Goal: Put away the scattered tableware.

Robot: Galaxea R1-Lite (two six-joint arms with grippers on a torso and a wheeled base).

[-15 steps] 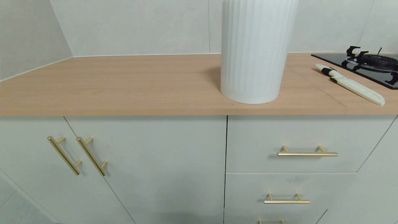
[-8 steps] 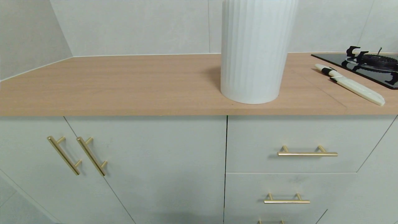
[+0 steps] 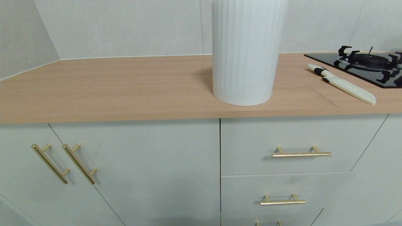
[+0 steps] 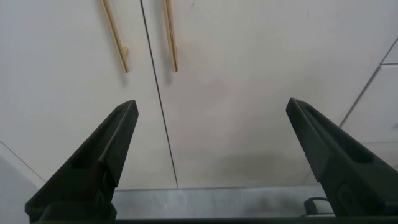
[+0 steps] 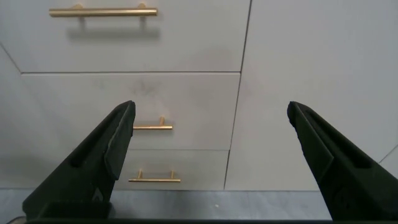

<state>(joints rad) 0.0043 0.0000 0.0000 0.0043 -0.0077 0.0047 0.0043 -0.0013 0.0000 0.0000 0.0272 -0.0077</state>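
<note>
Knife (image 3: 341, 84): cream blade, pale handle with black band. Lies flat on wooden countertop (image 3: 125, 84), handle toward wall, blade tip near front edge. Sits between tall white ribbed container (image 3: 245, 53) and black hob (image 3: 364, 62), nearer hob.
Left gripper (image 4: 211, 104): fingers spread wide, empty, facing cabinet doors with paired gold handles (image 4: 171, 34).
Right gripper (image 5: 210, 106): fingers wide, empty, facing drawer fronts (image 5: 124, 99).
</note>
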